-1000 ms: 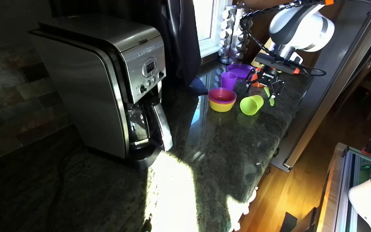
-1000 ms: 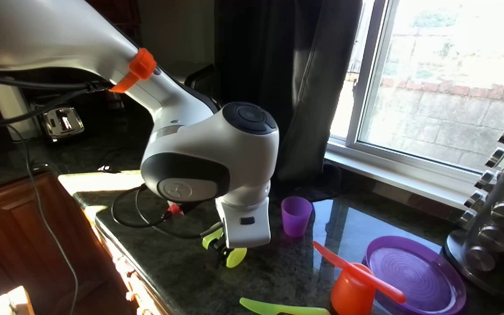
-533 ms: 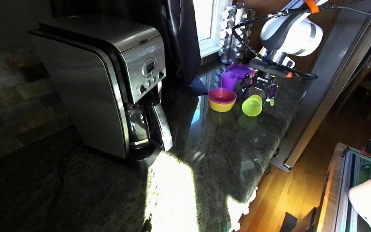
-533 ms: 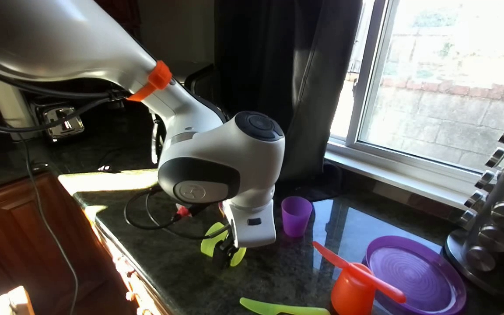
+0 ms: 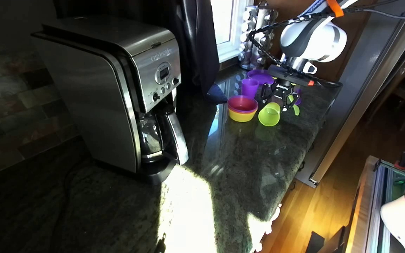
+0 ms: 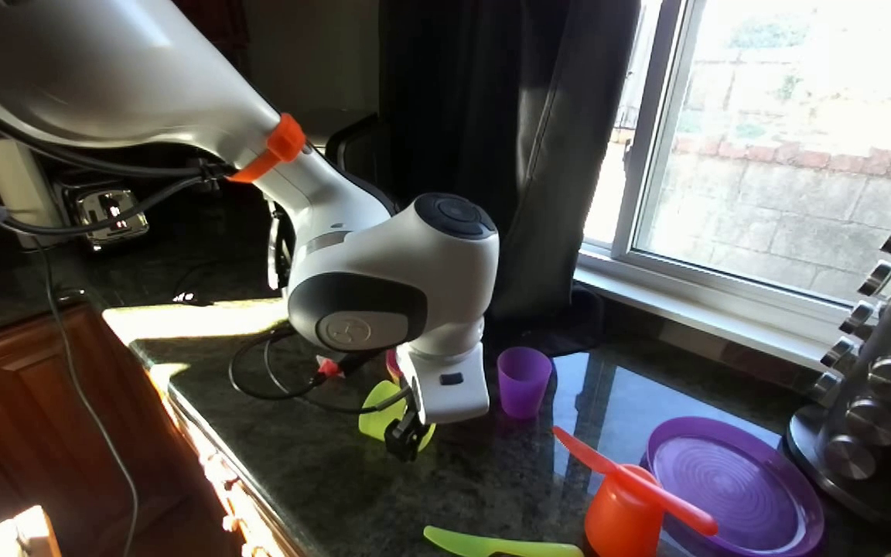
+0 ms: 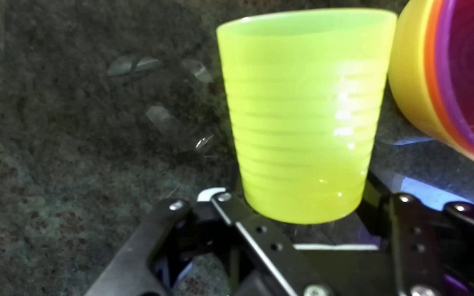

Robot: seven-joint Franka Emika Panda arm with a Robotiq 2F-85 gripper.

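Note:
A lime-green cup [image 7: 303, 123] lies on its side on the dark counter [image 7: 76, 164]. It also shows in both exterior views [image 5: 269, 114] [image 6: 380, 414]. My gripper [image 5: 274, 106] is low over the counter at the cup's base end. Its two fingers are apart, one on each side of the base, in the wrist view [image 7: 303, 205]. The fingertips are partly hidden by the cup, and I cannot tell whether they touch it. A stack of yellow, orange, purple and red bowls [image 5: 243, 109] stands close beside the cup; it fills the wrist view's upper right [image 7: 416, 74].
A purple cup [image 6: 523, 384] stands upright near the gripper. A purple plate [image 6: 732, 480], an orange cup [image 6: 623, 518] with an orange knife [image 6: 674, 507] across it, and a green knife [image 6: 503, 545] lie nearby. A spice rack [image 6: 890, 371] and coffee maker [image 5: 93, 88] stand on the counter.
My gripper has moved toward the bowls and the coffee maker and come around the green cup's base. The green cup has shifted slightly toward the bowls and turned a little.

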